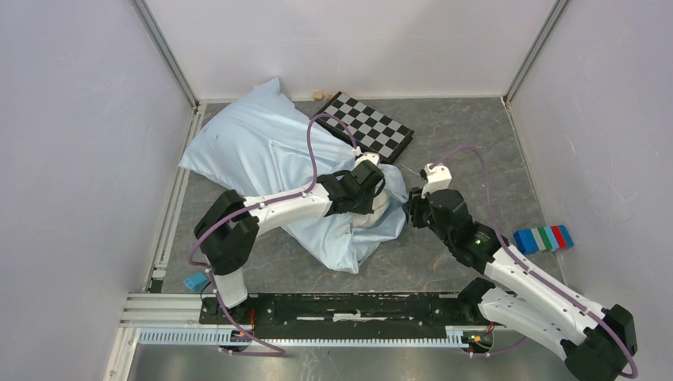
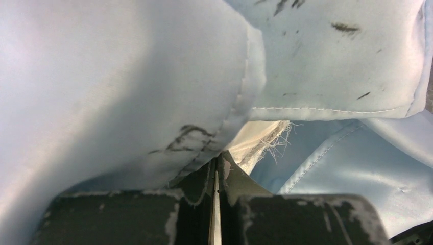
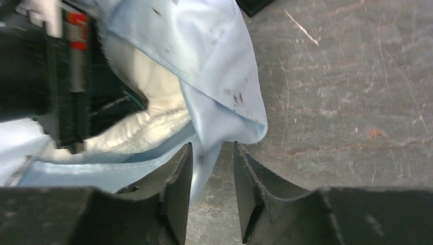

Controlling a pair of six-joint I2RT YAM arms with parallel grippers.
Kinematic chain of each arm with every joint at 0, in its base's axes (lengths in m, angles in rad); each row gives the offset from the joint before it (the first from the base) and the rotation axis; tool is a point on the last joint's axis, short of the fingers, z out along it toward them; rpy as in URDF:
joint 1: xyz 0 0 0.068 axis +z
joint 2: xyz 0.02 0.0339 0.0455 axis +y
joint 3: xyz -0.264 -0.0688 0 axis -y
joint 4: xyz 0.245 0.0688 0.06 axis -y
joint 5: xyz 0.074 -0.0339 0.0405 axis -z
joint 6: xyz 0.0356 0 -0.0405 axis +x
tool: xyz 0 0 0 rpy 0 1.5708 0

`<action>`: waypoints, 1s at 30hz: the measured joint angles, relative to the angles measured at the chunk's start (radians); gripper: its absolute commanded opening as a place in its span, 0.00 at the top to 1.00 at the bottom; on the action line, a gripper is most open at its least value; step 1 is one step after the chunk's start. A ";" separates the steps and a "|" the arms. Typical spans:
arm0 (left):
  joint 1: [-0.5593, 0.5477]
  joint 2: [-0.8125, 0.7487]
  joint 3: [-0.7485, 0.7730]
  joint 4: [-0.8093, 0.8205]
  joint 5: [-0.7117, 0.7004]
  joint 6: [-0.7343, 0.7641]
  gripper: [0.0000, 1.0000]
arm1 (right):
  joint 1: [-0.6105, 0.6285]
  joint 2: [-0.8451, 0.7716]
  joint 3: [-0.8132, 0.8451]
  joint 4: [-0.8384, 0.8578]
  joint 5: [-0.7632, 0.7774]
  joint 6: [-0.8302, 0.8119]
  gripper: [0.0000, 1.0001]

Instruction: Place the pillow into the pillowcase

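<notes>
The left end effector [image 2: 218, 159] is being held with its fingers pressed together, only a thin pale line showing between them. The stitched hem of the pillowcase [image 2: 127, 87] is being met by the fingertips, and whether cloth is being pinched there cannot be told. Just beyond the tips, a frayed cream edge of the pillow [image 2: 258, 138] is being exposed at the mouth of the pale blue fabric.

The right end effector [image 3: 213, 148] is being held spread. A loose fold of the pillowcase [image 3: 219, 66] is hanging into the gap between its fingers and is not being clamped. Beside that fold, the cream pillow [image 3: 148, 122] is being shown inside the open mouth of the case.

In the top view, the two end effectors are being held near each other at the near right end of the pillowcase [image 1: 254, 143]. The case is being filled out plumply, with the pillow almost wholly covered, and is lying across the left and middle of the grey surface [image 1: 476, 143]. A checkerboard panel [image 1: 371, 125] is lying just beside its far right edge. A row of coloured blocks [image 1: 544, 238] is resting well apart, by the right wall.
</notes>
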 measured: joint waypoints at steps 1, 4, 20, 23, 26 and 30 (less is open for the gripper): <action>0.000 0.000 0.000 0.000 0.001 0.000 0.94 | 0.008 -0.008 0.015 -0.010 0.006 0.000 0.69; 0.001 0.000 0.000 0.000 0.002 0.000 0.93 | 0.079 -0.002 0.073 -0.010 0.038 -0.001 0.69; 0.007 -0.011 0.000 -0.005 0.022 -0.028 0.96 | 0.109 0.263 -0.013 0.121 0.105 -0.014 0.29; 0.008 -0.011 0.000 -0.005 0.025 -0.029 0.96 | 0.108 0.307 -0.029 0.162 0.106 -0.021 0.21; 0.008 -0.011 0.000 -0.005 0.027 -0.030 0.96 | 0.103 0.354 -0.050 0.218 0.102 -0.021 0.22; 0.008 -0.011 -0.002 -0.003 0.028 -0.030 0.96 | 0.091 0.418 -0.085 0.289 0.094 -0.017 0.38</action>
